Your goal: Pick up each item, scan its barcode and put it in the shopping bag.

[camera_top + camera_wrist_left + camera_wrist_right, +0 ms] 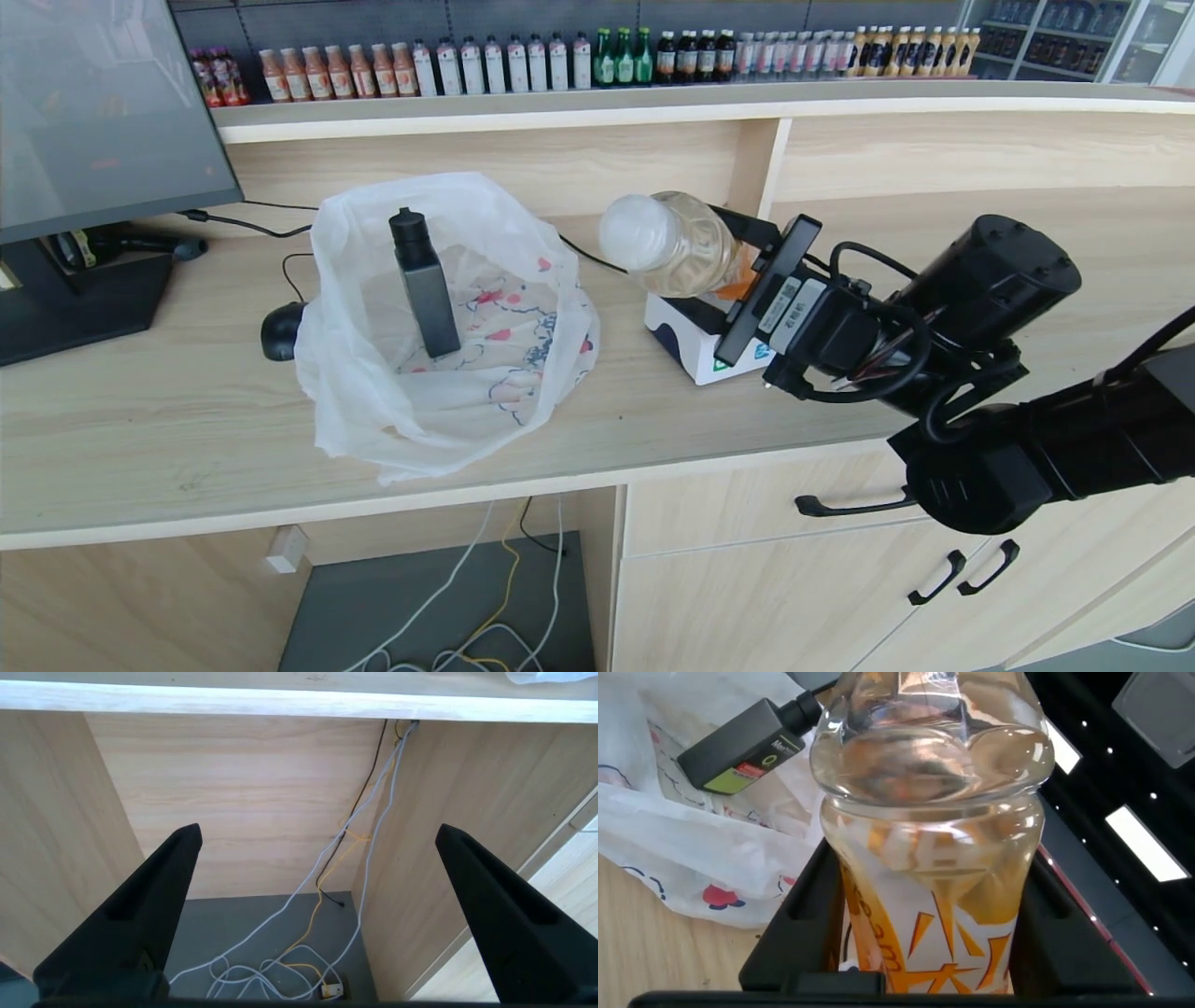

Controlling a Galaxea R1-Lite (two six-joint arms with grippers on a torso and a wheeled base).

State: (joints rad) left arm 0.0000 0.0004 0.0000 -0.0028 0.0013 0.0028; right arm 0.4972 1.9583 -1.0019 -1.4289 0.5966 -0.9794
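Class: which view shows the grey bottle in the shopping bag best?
The head view: the whole grey bottle stands in the shopping bag. The right wrist view catches it off-centre, past the drink bottle. The left wrist view faces cables.

Little legible txt; orange print on drink bottle & green label on dark bottle mostly unreadable.
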